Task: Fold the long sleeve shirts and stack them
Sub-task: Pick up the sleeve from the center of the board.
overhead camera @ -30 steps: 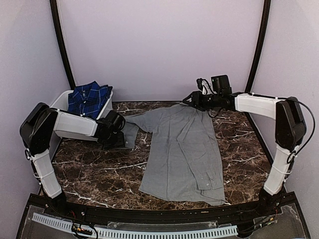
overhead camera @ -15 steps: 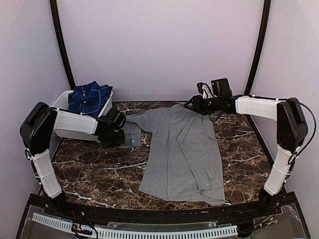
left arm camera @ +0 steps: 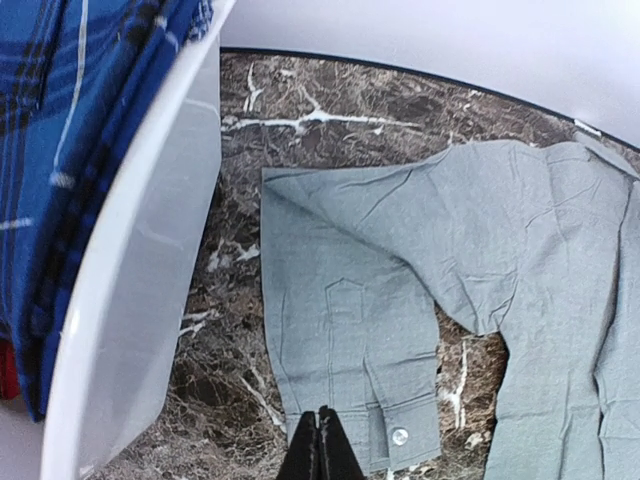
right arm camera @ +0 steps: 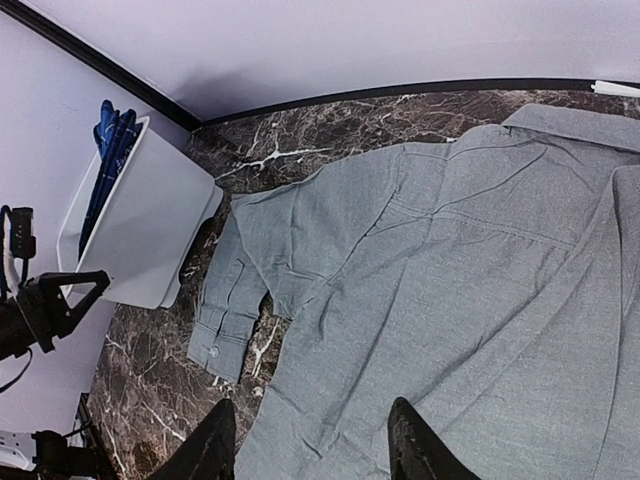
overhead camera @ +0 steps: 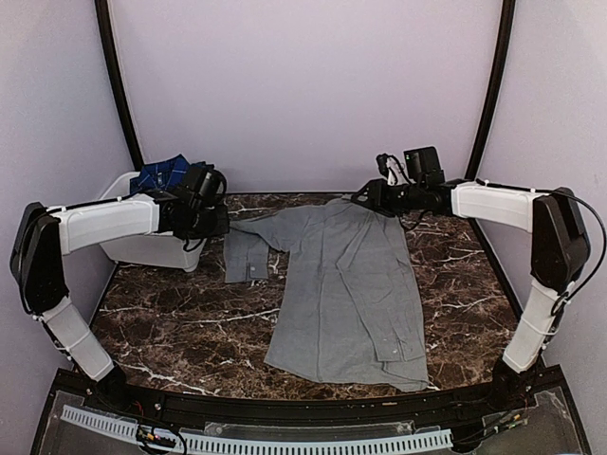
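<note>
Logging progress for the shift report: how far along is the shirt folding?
Early. Done: the grey shirt lies spread on the table, the sleeve by the white tub bent toward the near edge. In hand: nothing; left gripper shut and empty, right gripper open near the collar. Left: fold the grey shirt's body, then take out, fold and stack the plaid shirt sitting in the tub.

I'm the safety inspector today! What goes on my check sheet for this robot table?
Surface: dark marble table with white veins.
Job's things: grey shirt spread flat, one sleeve bent toward the near edge; plaid shirt inside the tub.
Clutter: white tub at the far left; nothing else seen.
Grippers: left gripper shut, holding nothing, beside the tub; right gripper open over the grey shirt near its collar.
Cables: black cable looped at the right wrist.
Surroundings: pale walls, black poles.
</note>
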### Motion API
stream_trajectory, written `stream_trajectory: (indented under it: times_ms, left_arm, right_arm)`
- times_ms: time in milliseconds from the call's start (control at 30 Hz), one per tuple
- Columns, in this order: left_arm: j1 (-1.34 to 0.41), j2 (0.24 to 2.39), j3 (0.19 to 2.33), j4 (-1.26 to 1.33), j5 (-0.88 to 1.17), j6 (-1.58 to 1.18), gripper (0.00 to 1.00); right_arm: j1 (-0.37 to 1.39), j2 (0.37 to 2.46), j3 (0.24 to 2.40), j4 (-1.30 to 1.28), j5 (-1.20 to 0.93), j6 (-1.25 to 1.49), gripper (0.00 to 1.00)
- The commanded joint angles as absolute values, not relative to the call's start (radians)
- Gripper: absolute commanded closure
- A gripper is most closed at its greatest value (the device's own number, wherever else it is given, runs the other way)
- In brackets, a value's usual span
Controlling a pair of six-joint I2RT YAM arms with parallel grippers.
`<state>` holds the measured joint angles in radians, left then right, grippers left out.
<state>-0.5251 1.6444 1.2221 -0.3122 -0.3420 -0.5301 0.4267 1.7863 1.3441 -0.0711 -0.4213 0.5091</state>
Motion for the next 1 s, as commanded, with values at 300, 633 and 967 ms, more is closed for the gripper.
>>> stream_trajectory:
  times_ms: [300,633,967]
  left_arm:
    - [-0.579,1.769,1.255,-0.354,-0.221,-0.502,0.41]
    - [-0.592,1.939,1.313,-0.396,-0.252,-0.547,0.11]
    - [-0.592,2.011,1.306,-0.387,-0.216,-0.575,0.07]
  right_arm:
    - [0.449,1.714,1.294,-0.085,-0.386,0.482,0.51]
    - [0.456,1.696,1.257,-0.085,-0.373,0.474,0.51]
    - [0.465,1.681,1.234,-0.082,-0.363,0.469,0.52]
